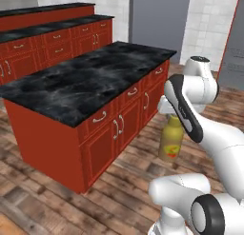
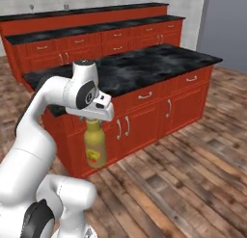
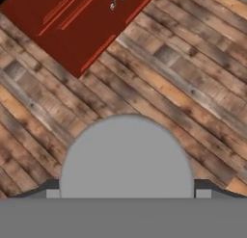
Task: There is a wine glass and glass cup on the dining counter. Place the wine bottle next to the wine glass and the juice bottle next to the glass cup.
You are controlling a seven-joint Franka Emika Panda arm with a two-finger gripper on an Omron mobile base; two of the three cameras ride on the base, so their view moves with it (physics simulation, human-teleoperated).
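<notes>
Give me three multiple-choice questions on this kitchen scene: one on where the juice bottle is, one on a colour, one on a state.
1. Where is the juice bottle?
A. under the gripper, beside the island
B. on the island top
C. in an open drawer

2. What colour are the island's cabinet fronts?
A. white
B. red
C. green

3. How is the juice bottle oriented?
A. lying flat
B. upside down
C. upright

Answers:
1 A, it hangs below the gripper over the wooden floor, next to the island.
2 B, red fronts sit under the black top.
3 C, its neck points up into the gripper.
</notes>
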